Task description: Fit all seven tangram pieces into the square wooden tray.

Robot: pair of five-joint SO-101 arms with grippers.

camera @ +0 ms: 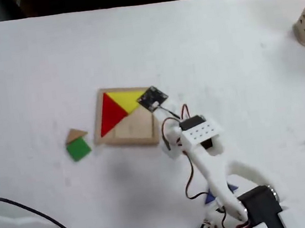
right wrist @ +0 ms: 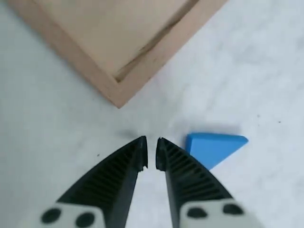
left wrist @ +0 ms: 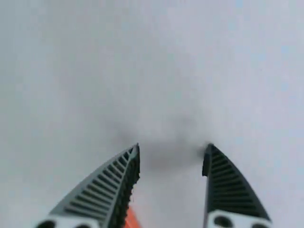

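Right pincer (right wrist: pixel 151 142) nearly closed, empty, beside blue triangle (right wrist: pixel 213 147); left pincer (left wrist: pixel 173 148) wide, empty

Two triangles (camera: pixel 110 115) in the tray (camera: pixel 137 128) (far-left half); square (camera: pixel 79 149) and small triangle (camera: pixel 76 135) just left.

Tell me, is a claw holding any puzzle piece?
No, nothing is held. The left claw is open over the table; the right claw is shut on nothing, with the blue piece lying beside it.

Bare desk (camera: pixel 216 45) beyond the tray (camera: pixel 131 141); green square (camera: pixel 79 149) and tan triangle (camera: pixel 76 135) just left of it (right arm (camera: pixel 199 133) crowding its right).
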